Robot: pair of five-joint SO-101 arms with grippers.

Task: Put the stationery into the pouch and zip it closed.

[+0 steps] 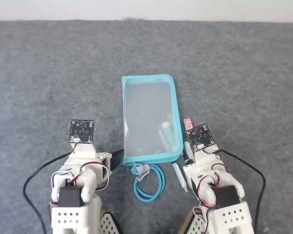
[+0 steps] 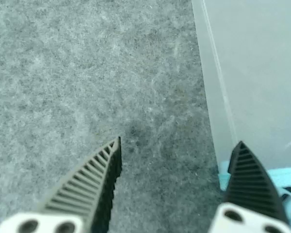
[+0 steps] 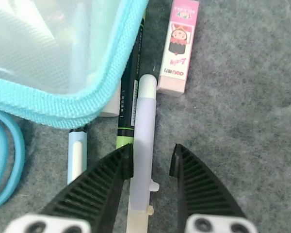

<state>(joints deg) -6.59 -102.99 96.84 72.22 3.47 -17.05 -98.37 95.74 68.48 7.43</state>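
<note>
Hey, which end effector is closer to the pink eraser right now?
Right. The right end effector straddles a pale pen just short of the pink eraser; the left end effector is on the far side of the pouch.

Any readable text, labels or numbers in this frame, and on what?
On the pink eraser: printed lines on its sleeve, too blurred to quote.
On the dark green pen: small print along the barrel, too small to read.
On the pouch: none visible.
</note>
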